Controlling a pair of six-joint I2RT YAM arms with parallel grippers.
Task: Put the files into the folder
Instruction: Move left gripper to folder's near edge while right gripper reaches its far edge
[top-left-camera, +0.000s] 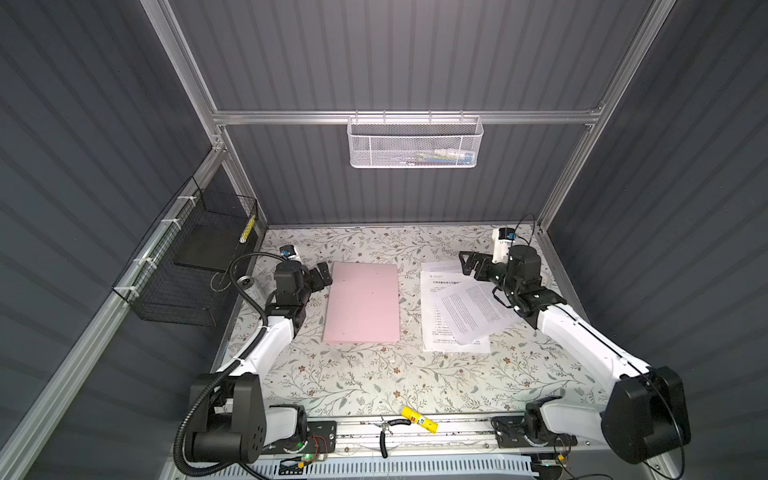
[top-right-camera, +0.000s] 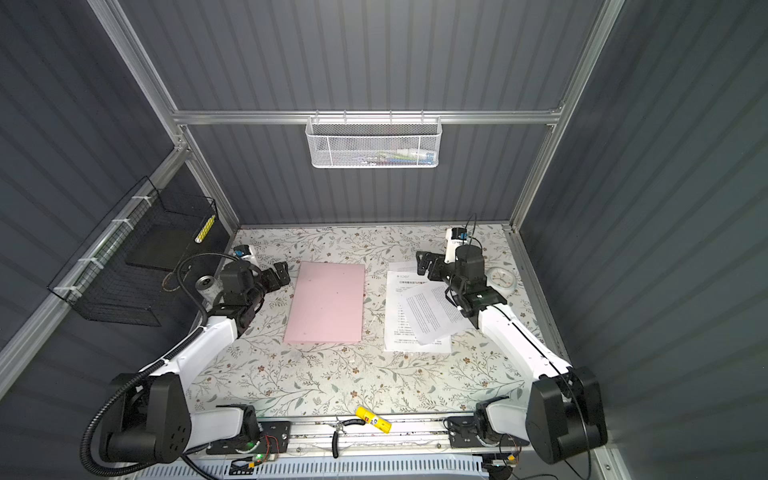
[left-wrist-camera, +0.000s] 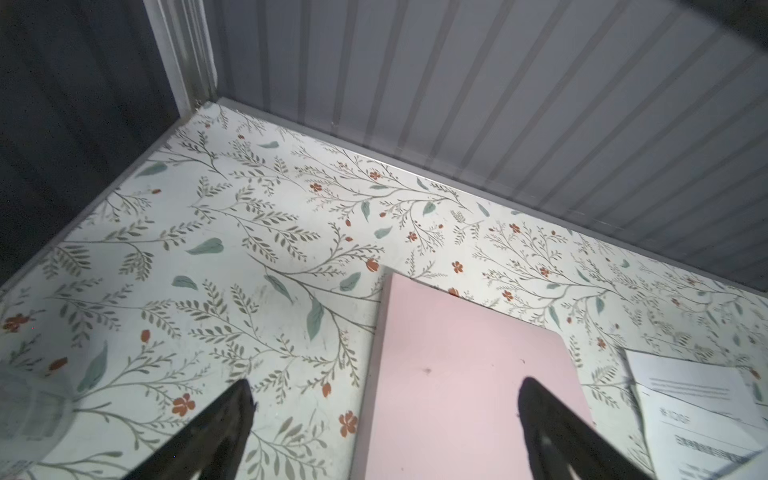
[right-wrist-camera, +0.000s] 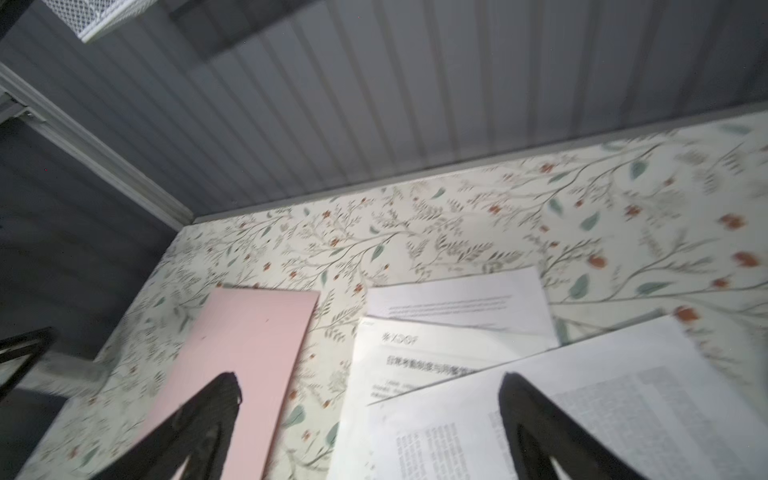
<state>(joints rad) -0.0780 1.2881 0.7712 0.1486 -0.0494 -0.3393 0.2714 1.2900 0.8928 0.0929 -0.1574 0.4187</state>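
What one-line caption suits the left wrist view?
Open left gripper poised at the closed pink folder, files lying beside it on the floral table.

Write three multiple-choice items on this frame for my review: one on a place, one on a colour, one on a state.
1. Where do the files lie relative to the folder in both top views?
A. On top of it
B. To its right, apart from it
C. Tucked under it

2. What colour is the folder?
A. Black
B. Pale pink
C. Blue

3. How do the left gripper and the right gripper stand?
A. Both open and empty
B. Both shut
C. Left shut on the folder

Answers:
1 B: a strip of bare floral table shows between folder and files.
2 B: it is pink in all four views.
3 A: each wrist view shows the jaws spread wide with nothing gripped between them.
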